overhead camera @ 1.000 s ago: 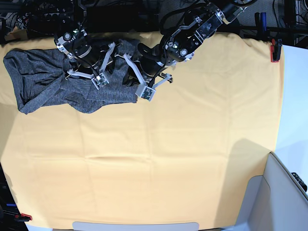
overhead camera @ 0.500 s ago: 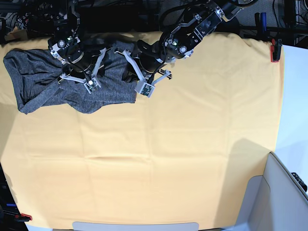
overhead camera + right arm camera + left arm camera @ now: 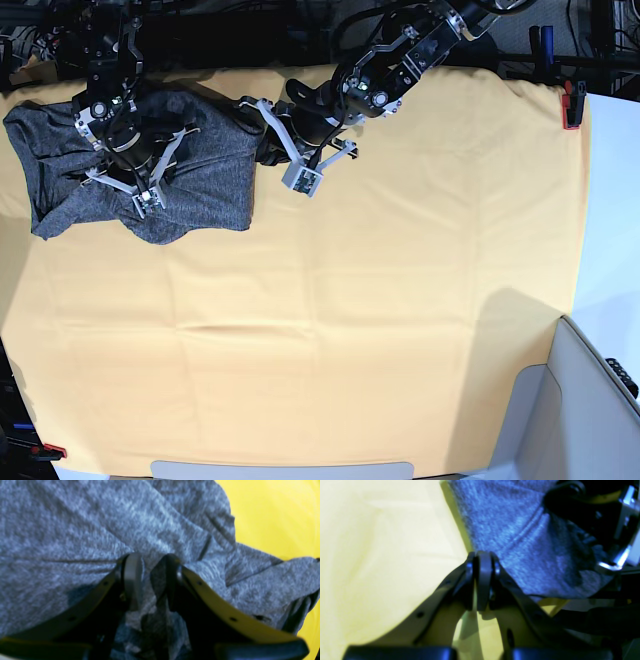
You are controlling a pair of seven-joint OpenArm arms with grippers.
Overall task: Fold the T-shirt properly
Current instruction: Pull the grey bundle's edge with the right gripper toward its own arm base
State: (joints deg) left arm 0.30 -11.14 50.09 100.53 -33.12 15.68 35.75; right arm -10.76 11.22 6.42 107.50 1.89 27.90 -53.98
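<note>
The T-shirt [image 3: 205,170] is a dark-grey heathered heap at the table's far left, bunched and creased. My right gripper [image 3: 125,165] stands over its middle. In the right wrist view its fingers [image 3: 132,580] are pressed into the T-shirt [image 3: 75,517], and a raised fold of cloth is pinched between them at my right gripper [image 3: 151,562]. My left gripper [image 3: 262,138] is at the garment's right edge. Seen from the left wrist, my left gripper [image 3: 481,557] is shut, tips together at the border of the T-shirt [image 3: 520,530], with no cloth showing between them.
A yellow-orange cloth [image 3: 350,300] covers the whole table. Red clamps hold it at the far right [image 3: 571,105] and the near left corner [image 3: 50,450]. A grey bin [image 3: 590,400] stands at the near right. Dark arm hardware [image 3: 595,517] looms beside the shirt.
My right arm has travelled left with the pinched cloth, dragging the shirt's right part over into a more compact heap. The left arm has drifted slightly left and back, staying at the shirt's right edge.
</note>
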